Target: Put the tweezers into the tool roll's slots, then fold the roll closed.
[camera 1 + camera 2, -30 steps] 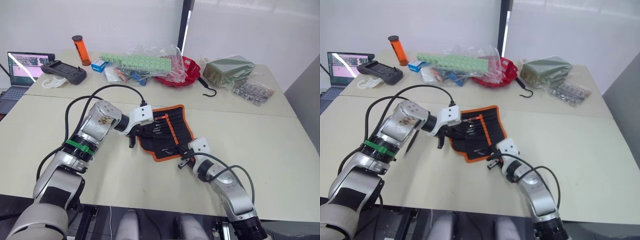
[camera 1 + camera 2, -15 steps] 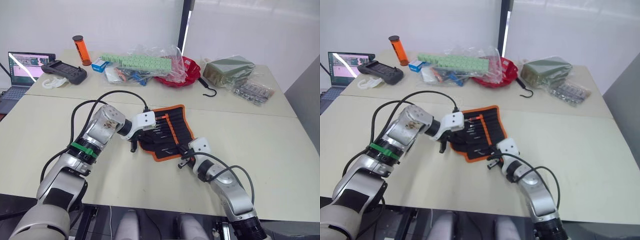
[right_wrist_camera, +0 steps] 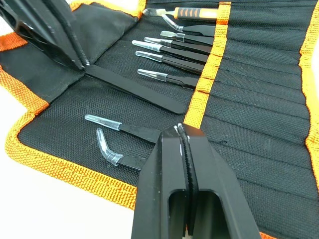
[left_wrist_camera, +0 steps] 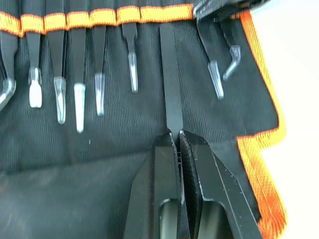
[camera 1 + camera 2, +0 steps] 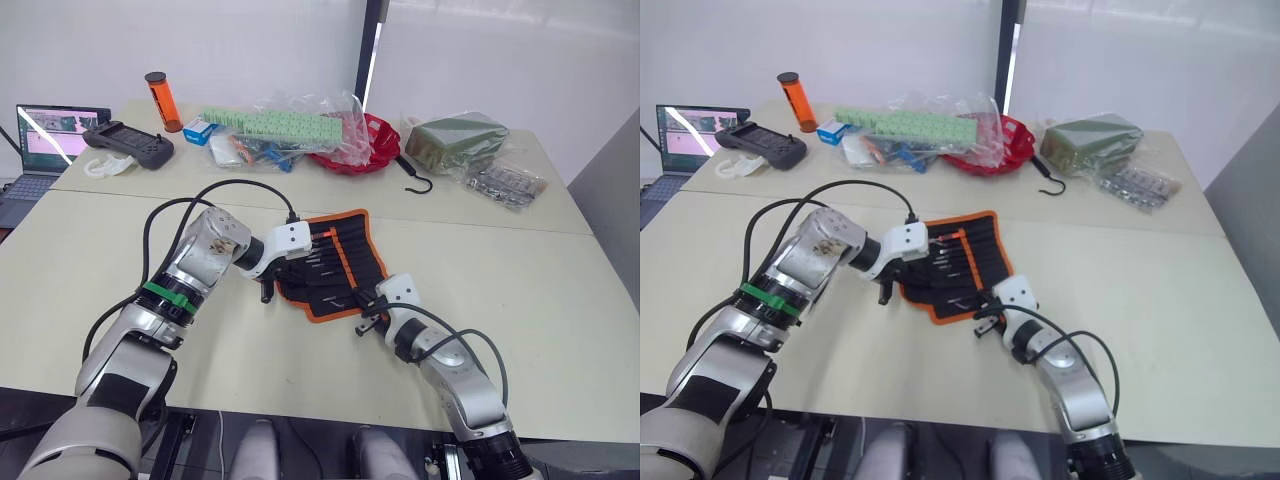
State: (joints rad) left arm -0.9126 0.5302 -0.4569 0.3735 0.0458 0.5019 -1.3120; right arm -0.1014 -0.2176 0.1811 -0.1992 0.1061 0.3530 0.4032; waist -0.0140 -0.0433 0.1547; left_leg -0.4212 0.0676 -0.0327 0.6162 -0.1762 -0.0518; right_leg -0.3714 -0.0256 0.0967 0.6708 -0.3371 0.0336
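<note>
Near the middle of the table [image 5: 560, 300], a little toward its front edge, the tool roll [image 5: 335, 262] lies unrolled and flat, turned at a slant to the table's edges. It is black ribbed fabric with a bright orange trim around its border and an orange band across its inner face; that band runs over a row of narrow slots [image 3: 259, 74]. Several slim black tweezers [image 4: 79, 74] sit side by side in these slots, their tips in clear plastic caps and pointing away from the band; two have bent tips. A tool with an orange grip [image 3: 192, 13] lies at the far end of the row.

The left gripper [image 4: 178, 137] rests on the roll's left side with its two black fingers pressed together on the free end of a long flat black tweezer [image 4: 171, 84], whose other end lies just short of the orange band. The right gripper [image 3: 182, 133] is at the roll's front corner, fingers closed with no gap, their tips lying over two capped tweezers [image 3: 117, 139]; whether they pinch one I cannot tell.

Along the table's back edge stand an orange bottle [image 5: 158, 100], a laptop [image 5: 45, 140], a black controller [image 5: 128, 145], a heap of plastic bags [image 5: 290, 125], a red bowl [image 5: 365, 150] and a dark green bag [image 5: 455, 140].
</note>
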